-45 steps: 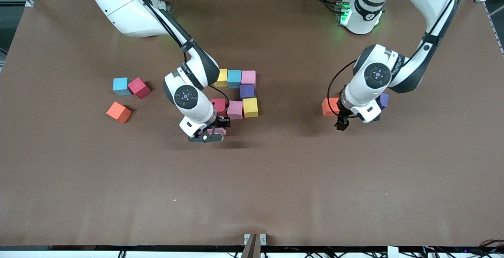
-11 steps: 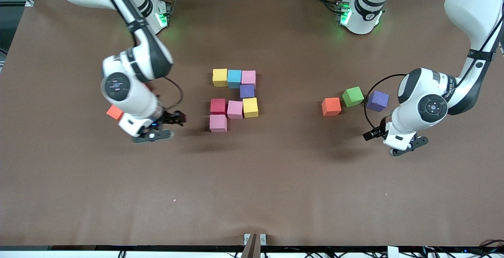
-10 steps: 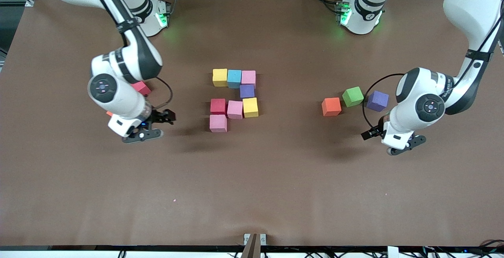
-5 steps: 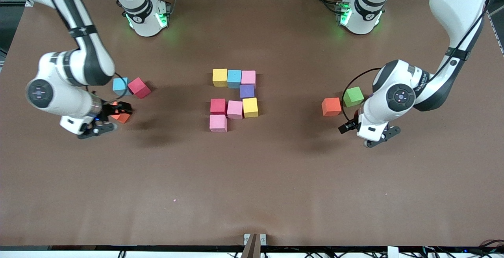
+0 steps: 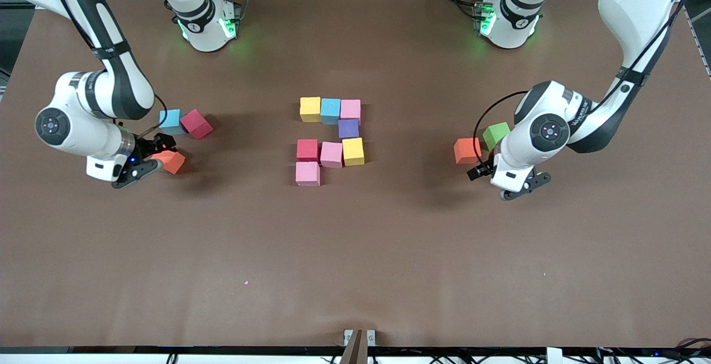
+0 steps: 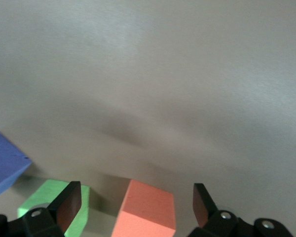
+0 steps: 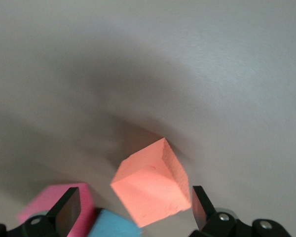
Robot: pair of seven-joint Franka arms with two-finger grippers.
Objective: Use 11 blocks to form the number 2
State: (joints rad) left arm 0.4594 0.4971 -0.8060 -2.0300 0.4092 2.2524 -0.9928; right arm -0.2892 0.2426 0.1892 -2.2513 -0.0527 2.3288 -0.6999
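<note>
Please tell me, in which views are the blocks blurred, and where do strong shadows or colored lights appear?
Front view: sharp; soft arm shadows on the brown table, green glow at both bases. Left wrist view: the orange block is soft-edged, a broad shadow band crosses the table. Right wrist view: the orange block is fairly clear; the pink block and blue block are smeared.

No legible text, labels, brand marks, numbers or signs appear on any surface shown, apart from the lettering on an arm in the front view.

Front view: high, facing both bases. Each wrist view looks down close past its jaws; each shares an orange block [image 6: 145, 212] [image 7: 150, 190] with the front view.
</note>
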